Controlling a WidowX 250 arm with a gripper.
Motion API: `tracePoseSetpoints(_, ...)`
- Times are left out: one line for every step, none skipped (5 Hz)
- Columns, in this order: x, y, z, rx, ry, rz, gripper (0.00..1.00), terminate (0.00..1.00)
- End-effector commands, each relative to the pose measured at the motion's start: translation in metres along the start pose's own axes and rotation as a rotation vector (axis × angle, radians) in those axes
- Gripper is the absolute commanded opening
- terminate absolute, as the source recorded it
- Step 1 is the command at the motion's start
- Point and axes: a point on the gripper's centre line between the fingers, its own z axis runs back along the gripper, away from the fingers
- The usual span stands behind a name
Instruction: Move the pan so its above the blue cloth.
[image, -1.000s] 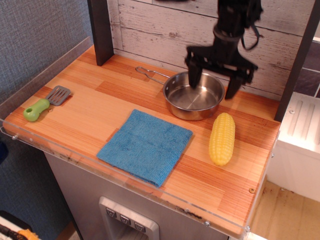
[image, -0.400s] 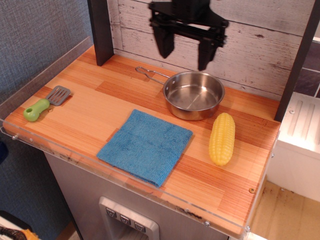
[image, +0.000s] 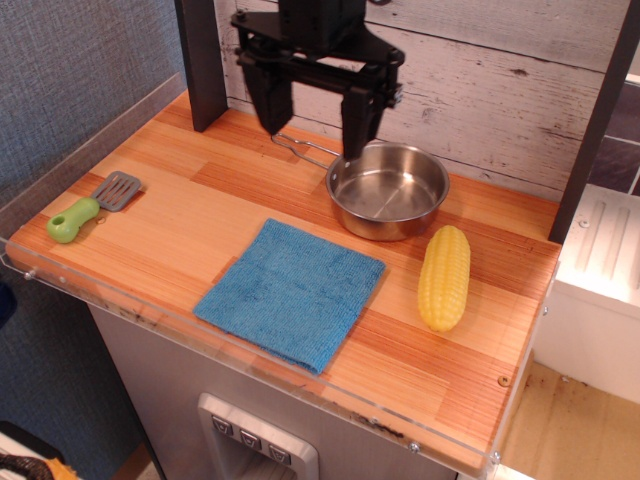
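The pan (image: 389, 191), a small shiny steel saucepan, stands on the wooden counter toward the back, its wire loop handle (image: 300, 149) pointing left. The blue cloth (image: 291, 291) lies flat in front of it, apart from the pan. My gripper (image: 313, 125) is open and empty, its two black fingers hanging over the handle, one toward each end of it, just left of the pan's rim.
A yellow corn cob (image: 444, 276) lies right of the cloth. A grey spatula with a green handle (image: 92, 207) lies at the left edge. A dark post (image: 203, 62) and a white plank wall stand behind. The counter's front edge has a clear rim.
My gripper has moved left from over the pan to over its handle, rising on the way. It stays open. The pan, cloth and corn have not moved.
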Motion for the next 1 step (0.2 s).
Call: tracePoseSetpoints(-0.0044, 0.0104, 0.0163, -0.003, 0.052, -0.058, 1.0, 1.0)
